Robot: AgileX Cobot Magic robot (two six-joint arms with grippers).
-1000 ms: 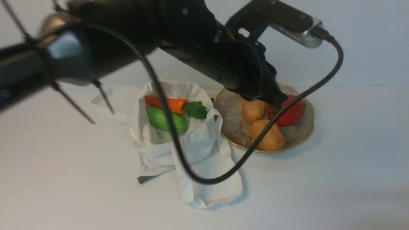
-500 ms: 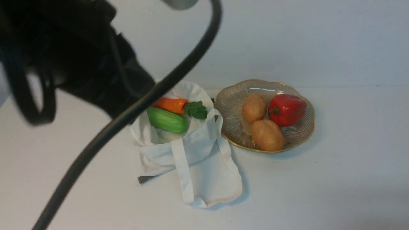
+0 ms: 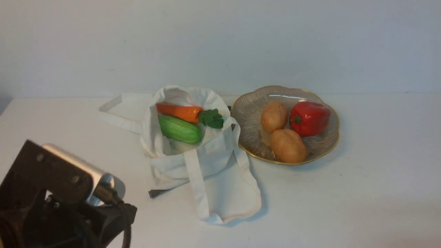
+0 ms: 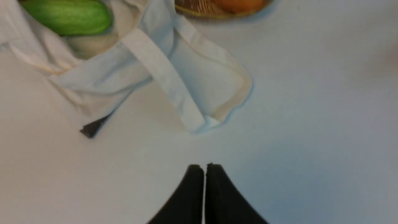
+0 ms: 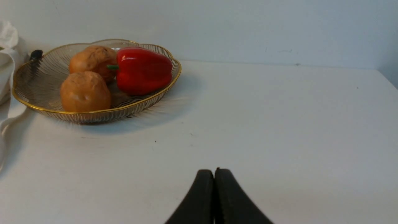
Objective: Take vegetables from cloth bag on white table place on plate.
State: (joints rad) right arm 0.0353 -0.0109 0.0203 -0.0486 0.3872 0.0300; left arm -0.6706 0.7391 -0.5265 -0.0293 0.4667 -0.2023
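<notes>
The cloth bag (image 3: 220, 179) lies open on the white table (image 3: 379, 179), holding the orange carrot (image 3: 179, 112) and the green cucumber (image 3: 180, 129). The plate (image 3: 248, 113) to its right holds the oblong potato (image 3: 288, 146), a rounder potato (image 3: 274, 116) and a red pepper (image 3: 310, 118). My left gripper (image 4: 204, 167) is shut and empty over bare table in front of the bag (image 4: 199, 71); the cucumber (image 4: 67, 15) shows there too. My right gripper (image 5: 214, 171) is shut and empty, low over the table, apart from the plate (image 5: 93, 111).
My left arm's wrist and camera (image 3: 62, 199) fill the front view's lower left corner. A dark grey tab (image 3: 157, 193) sticks out from under the bag. A small black object (image 5: 35, 54) sits between bag and plate. A wall runs along the table's far edge.
My left arm has swung from over the plate, across the bag, down to the front view's lower left corner. The vegetables, bag and plate have not moved.
</notes>
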